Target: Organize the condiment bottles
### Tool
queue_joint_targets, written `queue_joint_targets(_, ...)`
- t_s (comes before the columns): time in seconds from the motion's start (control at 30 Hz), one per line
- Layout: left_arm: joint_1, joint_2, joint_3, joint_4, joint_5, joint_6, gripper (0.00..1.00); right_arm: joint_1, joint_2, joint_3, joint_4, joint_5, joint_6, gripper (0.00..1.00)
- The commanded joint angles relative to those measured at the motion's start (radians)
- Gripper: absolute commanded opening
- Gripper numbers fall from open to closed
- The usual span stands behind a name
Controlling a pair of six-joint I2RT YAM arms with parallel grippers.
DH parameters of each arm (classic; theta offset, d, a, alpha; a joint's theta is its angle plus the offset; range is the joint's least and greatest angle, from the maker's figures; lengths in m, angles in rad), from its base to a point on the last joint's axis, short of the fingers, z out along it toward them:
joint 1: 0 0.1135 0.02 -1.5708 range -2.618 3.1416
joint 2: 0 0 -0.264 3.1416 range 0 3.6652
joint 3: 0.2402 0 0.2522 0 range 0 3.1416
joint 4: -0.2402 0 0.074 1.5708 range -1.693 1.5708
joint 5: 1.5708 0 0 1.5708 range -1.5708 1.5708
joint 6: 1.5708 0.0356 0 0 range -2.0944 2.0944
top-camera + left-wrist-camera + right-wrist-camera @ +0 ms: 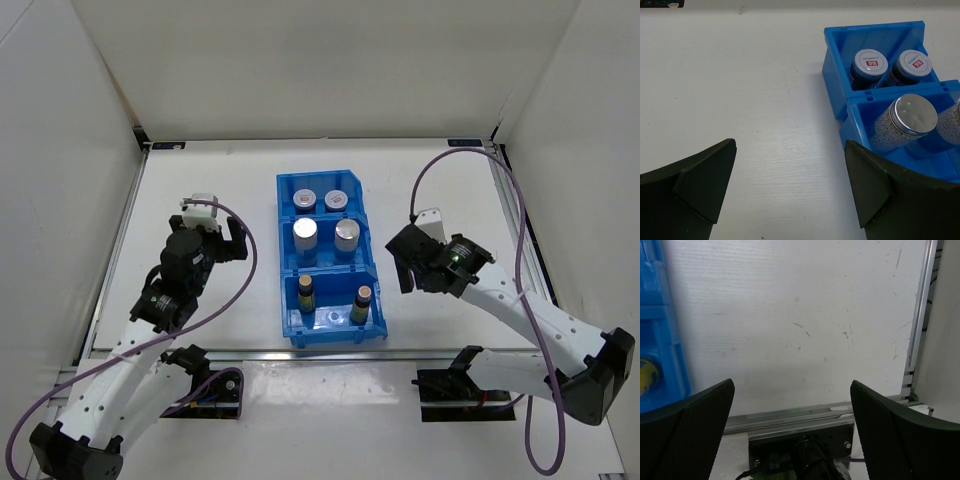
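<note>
Blue bin (330,271): plastic, with three compartments in a row from near to far. It stands about midway between the left and right edges of the white surface (200,180), its near end close to the near edge.
Amber bottles (306,292): two, tan-capped with yellow labels, upright in the bin's nearest compartment. One is by the left wall, the other (361,300) by the right wall, and they do not touch.
Right fingers (403,267): spread wide with nothing between them, over bare surface just right of the bin, about level with the wall between the near and middle compartments. Between them the right wrist view shows white surface, the metal rail at the edge and a black mount with cables beyond it, with a strip of the bin at the left of the view.
Left fingers (237,243): wide apart and holding nothing, to the left of the bin beside the middle compartment, clear of its wall.
Silver-lidded jars (305,234): two side by side in the middle compartment. The left wrist view shows pale granules through their clear walls.
Red-marked jars (305,201): two side by side in the far compartment, dark-bodied, each with a pale lid bearing a small red mark.
</note>
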Motion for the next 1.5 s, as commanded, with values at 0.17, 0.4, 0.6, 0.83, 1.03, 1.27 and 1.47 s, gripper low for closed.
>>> queue_joint_targets(0.17, 0.003, 0.005, 0.029, -0.012, 0.054, -0.015, 1.0, 0.015, -0.208, -0.011, -0.024, 0.125, 0.196, 1.0)
queue_joint_targets(0.4, 0.003, 0.015, 0.038, -0.012, 0.074, -0.024, 1.0, 0.024, -0.545, -0.208, 0.243, -0.093, 0.018, 1.0)
queue_joint_targets(0.6, 0.003, 0.033, 0.038, -0.012, 0.074, -0.024, 1.0, 0.024, -0.545, -0.251, 0.243, -0.048, 0.07, 1.0)
queue_joint_targets(0.83, 0.003, 0.053, 0.038, -0.012, 0.074, -0.024, 1.0, 0.024, -0.486, -0.253, 0.233, -0.082, 0.128, 1.0)
queue_joint_targets(1.03, 0.003, 0.074, 0.048, -0.012, 0.074, -0.024, 1.0, 0.024, -0.506, -0.128, 0.161, -0.05, 0.098, 1.0)
queue_joint_targets(1.27, 0.003, 0.071, 0.066, -0.046, 0.074, -0.024, 1.0, 0.024, -0.436, 0.075, -0.059, 0.14, 0.021, 1.0)
queue_joint_targets(1.47, 0.003, 0.024, 0.057, -0.046, 0.063, -0.034, 1.0, 0.024, -0.626, 0.123, -0.096, 0.202, 0.01, 1.0)
